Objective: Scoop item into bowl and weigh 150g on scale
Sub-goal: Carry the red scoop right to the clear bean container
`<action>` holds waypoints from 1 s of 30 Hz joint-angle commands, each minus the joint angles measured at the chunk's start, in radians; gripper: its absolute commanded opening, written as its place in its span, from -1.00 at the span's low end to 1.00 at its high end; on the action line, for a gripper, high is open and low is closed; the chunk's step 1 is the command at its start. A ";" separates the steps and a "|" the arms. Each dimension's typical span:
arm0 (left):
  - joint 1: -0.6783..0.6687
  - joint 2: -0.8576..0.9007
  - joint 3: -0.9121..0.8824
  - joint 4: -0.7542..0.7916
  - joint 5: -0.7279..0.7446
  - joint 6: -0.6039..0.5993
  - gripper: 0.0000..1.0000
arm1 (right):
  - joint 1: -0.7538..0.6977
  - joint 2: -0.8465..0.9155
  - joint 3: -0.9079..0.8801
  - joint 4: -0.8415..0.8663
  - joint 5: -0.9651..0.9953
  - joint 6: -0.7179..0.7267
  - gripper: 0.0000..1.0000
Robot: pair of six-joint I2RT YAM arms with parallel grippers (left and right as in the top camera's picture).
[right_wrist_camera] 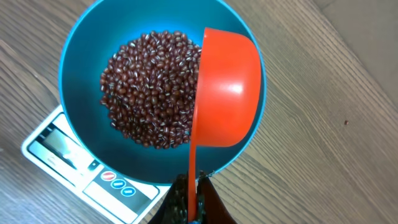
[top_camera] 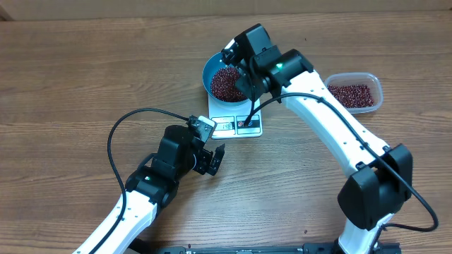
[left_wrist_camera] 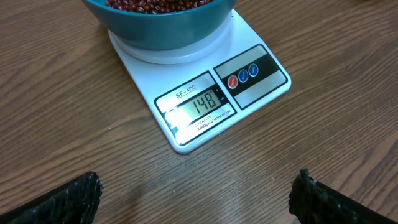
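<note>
On the left of the bench [top_camera: 70, 70], the left hand [top_camera: 212, 159] is released, its fingers spread wide and gripping nothing. It hangs low over bare wood and points at the front edge of the scale [top_camera: 236, 127]. The scale lies flat just beyond it. Its long axis runs away from the robot, and its display edge is turned back toward the left hand. In the left wrist view the display reads 148, with three round buttons to its right.

The blue bowl [top_camera: 210, 69] stands upright on the far half of the scale and holds a heap of red-brown beans [top_camera: 226, 83].

The right hand [right_wrist_camera: 191, 199] is above the bowl, clenched on the thin handle of an orange scoop [right_wrist_camera: 227, 87]. The scoop's long axis runs straight out from the hand across the bowl's right side. It is rolled onto its edge, so the handle shows only as a narrow strip.

Well to the right, a clear tub [top_camera: 374, 85] sits on the bench with more beans inside, its longer side lying roughly left to right.
</note>
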 commanded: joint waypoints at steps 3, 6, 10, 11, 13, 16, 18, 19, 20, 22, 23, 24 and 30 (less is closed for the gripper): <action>-0.001 0.007 -0.002 0.000 -0.011 -0.006 0.99 | -0.089 -0.114 0.034 -0.006 -0.151 0.033 -0.93; -0.001 0.007 -0.002 0.000 -0.011 -0.006 0.99 | -0.158 -0.155 0.034 -0.030 -0.217 0.037 -0.93; -0.001 0.007 -0.002 0.000 -0.011 -0.006 0.99 | -0.283 -0.203 0.034 -0.076 -0.247 0.075 -0.93; -0.001 0.007 -0.002 0.000 -0.011 -0.006 0.99 | -0.315 -0.211 0.034 -0.088 -0.247 0.088 -0.93; -0.001 0.007 -0.002 0.000 -0.011 -0.006 0.99 | -0.384 -0.217 0.034 -0.118 -0.246 0.116 -0.93; -0.001 0.007 -0.002 0.000 -0.011 -0.006 0.99 | -0.479 -0.215 0.026 -0.165 -0.248 0.140 -0.93; -0.001 0.007 -0.002 0.000 -0.011 -0.006 0.99 | -0.535 -0.210 0.011 -0.198 -0.251 0.140 -0.93; -0.001 0.007 -0.002 0.000 -0.011 -0.006 0.99 | -0.561 -0.204 0.003 -0.211 -0.251 0.140 -0.93; -0.001 0.007 -0.002 0.000 -0.011 -0.006 0.99 | -0.581 -0.200 -0.005 -0.219 -0.251 0.139 -0.93; -0.001 0.007 -0.002 0.000 -0.011 -0.006 0.99 | -0.621 -0.190 -0.039 -0.224 -0.251 0.139 -0.93; -0.001 0.007 -0.002 0.000 -0.011 -0.006 0.99 | -0.634 -0.187 -0.055 -0.223 -0.251 0.139 -0.93; -0.001 0.007 -0.002 0.000 -0.011 -0.006 0.99 | -0.648 -0.183 -0.076 -0.221 -0.251 0.140 -0.93; -0.001 0.007 -0.002 0.000 -0.011 -0.006 0.99 | -0.680 -0.142 -0.163 -0.184 -0.280 0.139 -0.93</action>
